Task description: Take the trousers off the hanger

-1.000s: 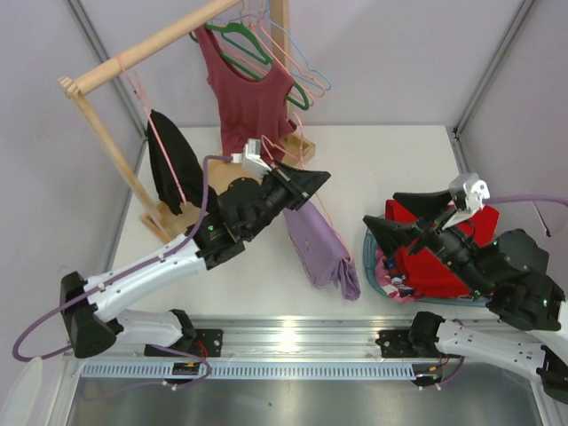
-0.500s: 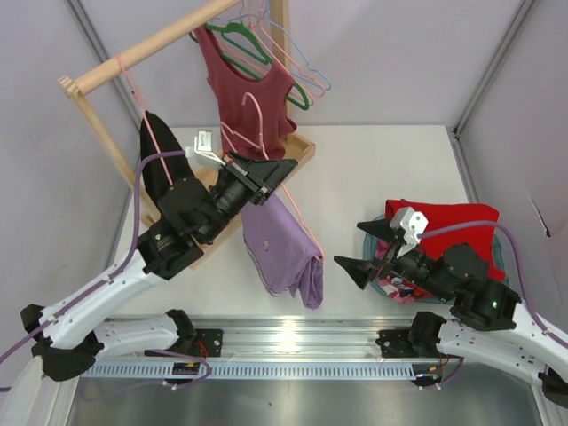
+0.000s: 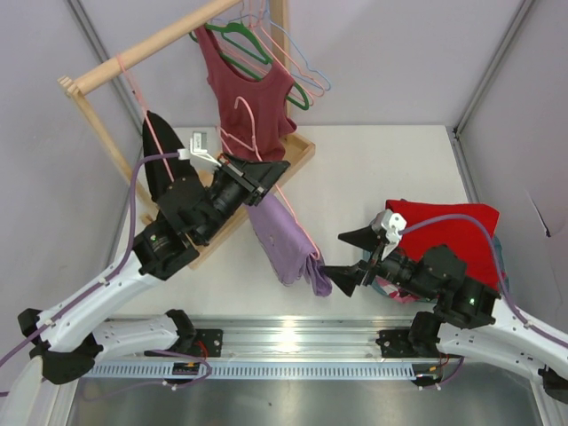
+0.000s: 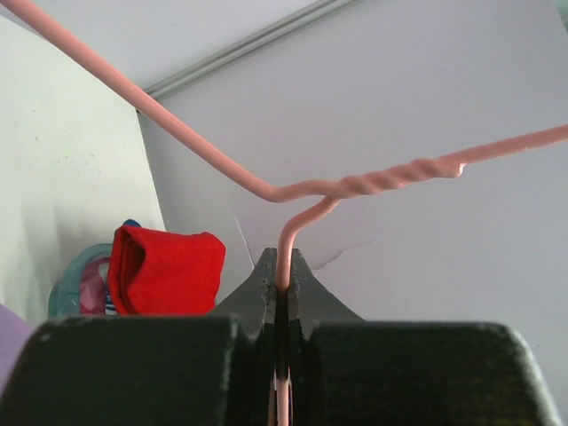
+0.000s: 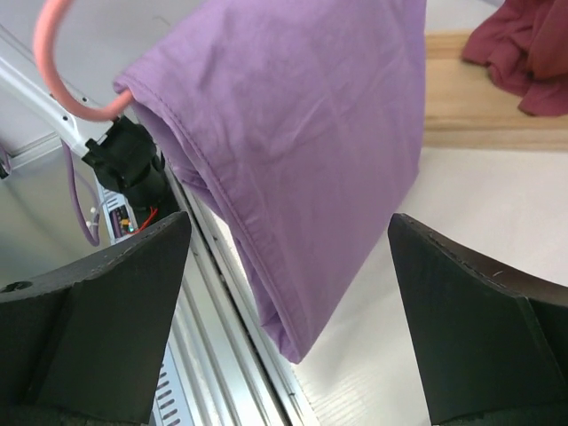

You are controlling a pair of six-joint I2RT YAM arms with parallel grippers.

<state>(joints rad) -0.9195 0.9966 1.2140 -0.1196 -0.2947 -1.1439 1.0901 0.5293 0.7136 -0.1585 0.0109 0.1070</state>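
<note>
Pale pink wire forms the hanger (image 3: 238, 114), held in the air right of the wooden rack (image 3: 133, 53). The left gripper (image 3: 271, 169) is clamped tight on it. The trousers (image 3: 282, 244) hang folded over its sloping lower bar: plain lilac fabric, smooth, faintly creased. The right gripper (image 3: 335, 256) sits just beside their lower end, fingers spread wide and holding nothing.

The left wrist view alone shows the grip point: the wire stem below the twisted neck (image 4: 390, 177). The right wrist view shows the hanger's curved corner (image 5: 53, 53) emerging from the fold of the trousers (image 5: 293, 133).
</note>
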